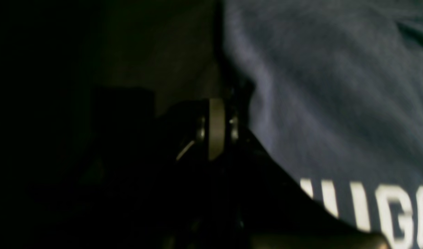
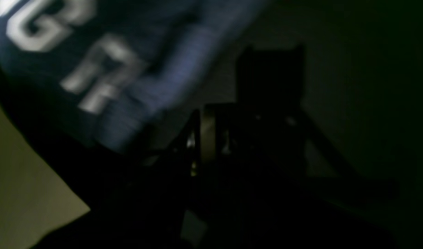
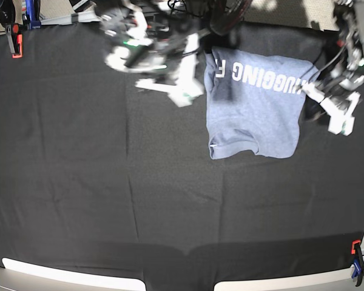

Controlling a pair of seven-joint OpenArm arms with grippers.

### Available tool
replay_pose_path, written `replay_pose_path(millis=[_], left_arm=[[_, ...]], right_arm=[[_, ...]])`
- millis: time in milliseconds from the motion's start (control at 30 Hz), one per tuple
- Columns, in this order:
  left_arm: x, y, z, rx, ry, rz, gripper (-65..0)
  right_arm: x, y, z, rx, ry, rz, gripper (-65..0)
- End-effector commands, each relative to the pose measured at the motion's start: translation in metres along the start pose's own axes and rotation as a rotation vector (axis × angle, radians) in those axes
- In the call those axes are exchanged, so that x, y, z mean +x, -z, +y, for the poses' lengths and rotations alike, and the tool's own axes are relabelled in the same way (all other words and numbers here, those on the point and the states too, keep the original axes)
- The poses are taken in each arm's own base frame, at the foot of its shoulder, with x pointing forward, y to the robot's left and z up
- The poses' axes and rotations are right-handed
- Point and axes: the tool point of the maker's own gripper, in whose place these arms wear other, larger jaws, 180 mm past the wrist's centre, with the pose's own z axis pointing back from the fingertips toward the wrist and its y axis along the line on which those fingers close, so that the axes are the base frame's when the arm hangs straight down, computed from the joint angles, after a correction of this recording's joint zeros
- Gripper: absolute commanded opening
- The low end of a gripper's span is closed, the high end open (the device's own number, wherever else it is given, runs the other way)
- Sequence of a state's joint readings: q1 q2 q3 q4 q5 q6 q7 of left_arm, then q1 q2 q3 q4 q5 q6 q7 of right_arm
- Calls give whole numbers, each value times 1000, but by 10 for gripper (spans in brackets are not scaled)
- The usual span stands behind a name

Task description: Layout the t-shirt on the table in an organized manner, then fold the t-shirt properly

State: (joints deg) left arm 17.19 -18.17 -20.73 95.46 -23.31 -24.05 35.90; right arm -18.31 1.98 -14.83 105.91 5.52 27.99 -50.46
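The blue-grey t-shirt (image 3: 255,109) lies as a rough rectangle at the back right of the black table (image 3: 170,182), its white lettering along its far edge. In the base view my left gripper (image 3: 327,106) is at the shirt's right edge and my right gripper (image 3: 185,85), blurred, is just left of the shirt's left edge. Both are shut and hold nothing. The left wrist view is dark: the shirt (image 1: 336,86) with white letters fills its right side beside the gripper (image 1: 173,97). The right wrist view shows the blurred shirt (image 2: 128,62) at the upper left of the gripper (image 2: 232,90).
A red clamp (image 3: 15,42) sits at the table's back left edge and a blue and red clamp (image 3: 357,260) at the front right corner. The table's front edge (image 3: 60,276) runs along the bottom. Cables and arm bases crowd the back edge (image 3: 188,12).
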Motion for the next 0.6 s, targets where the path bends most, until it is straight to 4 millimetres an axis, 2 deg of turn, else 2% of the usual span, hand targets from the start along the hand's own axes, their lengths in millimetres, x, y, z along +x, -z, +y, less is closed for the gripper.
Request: replay_pose_path(millis=[0,133,267,467,567], left_arm=[[16,-11,0,-3,20,-56,-650],[11,-48,-10,13,88,-32,-650],[-14,-78,-25,1,126,40,-650],[-75,-114,-34,-13,100,216,-650],[-99,-130,-36,-16,85,289,-650]], right_arm=[[18,-12,-3,-17,4,-77,-650],[18,-46,-20,-102,39,-124,-650],[3,-79,-23,-140,97,-121,-650],[-47,-125,-27,-227,146,13,-650],[-76,-141,-20,-214,194,92,-650]])
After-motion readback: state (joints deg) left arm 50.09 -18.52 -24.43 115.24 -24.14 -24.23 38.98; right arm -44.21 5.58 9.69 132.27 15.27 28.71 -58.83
